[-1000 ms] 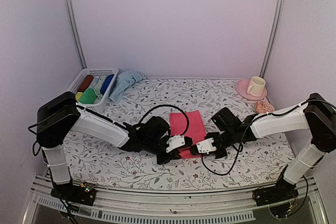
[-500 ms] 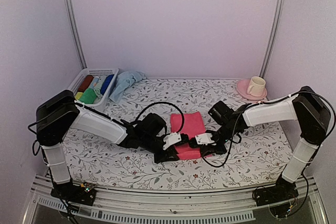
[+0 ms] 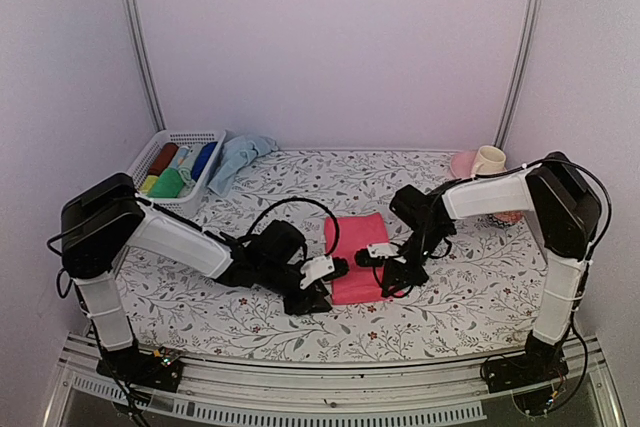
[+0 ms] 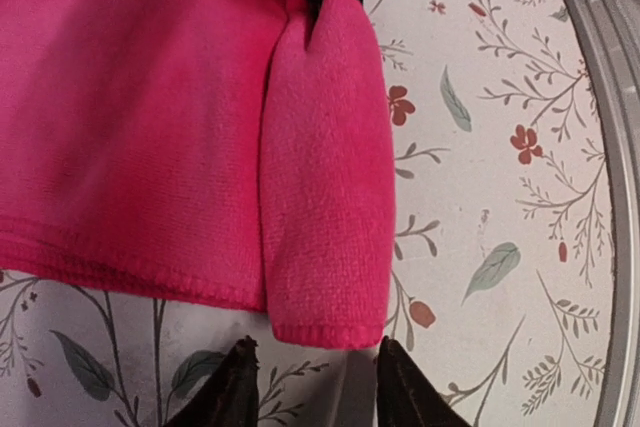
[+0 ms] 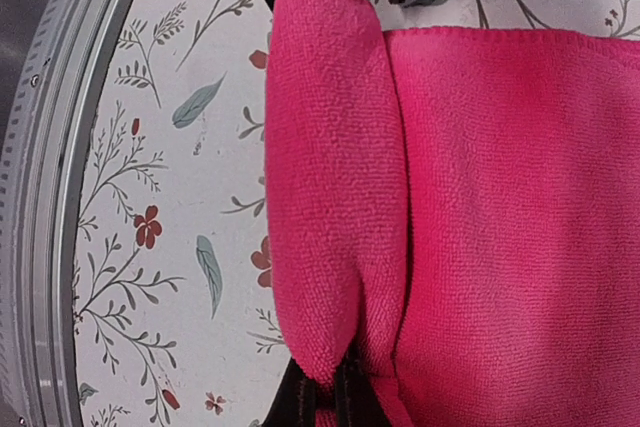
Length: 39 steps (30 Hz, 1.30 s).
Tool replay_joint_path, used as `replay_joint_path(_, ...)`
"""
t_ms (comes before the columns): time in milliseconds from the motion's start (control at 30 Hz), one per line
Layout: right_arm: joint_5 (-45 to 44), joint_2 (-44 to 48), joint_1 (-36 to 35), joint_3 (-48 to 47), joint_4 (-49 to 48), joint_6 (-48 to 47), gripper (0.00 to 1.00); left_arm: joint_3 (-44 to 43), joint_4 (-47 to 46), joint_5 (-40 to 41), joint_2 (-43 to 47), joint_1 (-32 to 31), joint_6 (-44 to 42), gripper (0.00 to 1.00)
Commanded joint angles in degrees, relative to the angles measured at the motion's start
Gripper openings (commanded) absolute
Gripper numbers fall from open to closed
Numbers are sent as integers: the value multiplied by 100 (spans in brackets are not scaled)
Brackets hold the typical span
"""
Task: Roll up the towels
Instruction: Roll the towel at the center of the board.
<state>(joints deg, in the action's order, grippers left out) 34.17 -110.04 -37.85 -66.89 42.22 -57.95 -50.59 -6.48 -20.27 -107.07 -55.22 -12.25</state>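
**Pink towel's near edge turned over, one gripper pinching it**

The pink towel (image 3: 356, 237) lies flat on the flower-patterned table (image 3: 470, 292), between the two arms and close to the table's near edge. The strip of it nearest the arm bases is turned over on itself into a low, soft fold (image 4: 325, 177) that runs across the towel's full width.

The right gripper (image 5: 322, 402) is at the right end of this fold, its fingers pressed together with the doubled cloth pinched between them. The left gripper (image 4: 312, 382) is at the opposite end. Its fingers (image 4: 238, 387) stand apart, one on each side of the fold's hemmed end, and neither presses on the cloth.

The pale blue towel (image 3: 238, 157) lies crumpled at the back left of the table, beside a white basket (image 3: 190, 135). The basket holds rolled cloths in red, dark blue, green and yellow. A cream cup (image 3: 489, 160) sits on a pink saucer (image 3: 460, 162) at the back right, partly hidden by the right arm.
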Motion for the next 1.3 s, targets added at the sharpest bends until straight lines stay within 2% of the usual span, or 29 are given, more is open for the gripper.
replay_joint_path(0,-75,-502,79,-189,860,-36,4,497,-488,458,509,56,-78,46)
replay_joint_path(167,4,-840,171,-730,1291,-32,4,1027,-1088,1078,1074,-62,-348,54)
replay_joint_path(267,29,-994,176,-964,1523,2,4,1216,-1381,1665,1273,-294,-679,54)
replay_joint_path(433,118,-1274,200,-1423,1947,51,3,1373,-1926,2497,1254,-859,-1549,54)
replay_joint_path(600,215,-1595,261,-1877,2365,156,3,1152,-2018,3094,947,-1223,-2263,53)
replay_joint_path(833,189,-2063,374,-2316,2535,474,3,928,-2265,3660,375,-1627,-3160,51)
replay_joint_path(1000,176,-2152,400,-2355,2516,575,3,819,-2493,3755,108,-1751,-3512,50)
replay_joint_path(1267,152,-2164,401,-2337,2408,642,3,1109,-3521,3907,178,-1999,-3894,49)
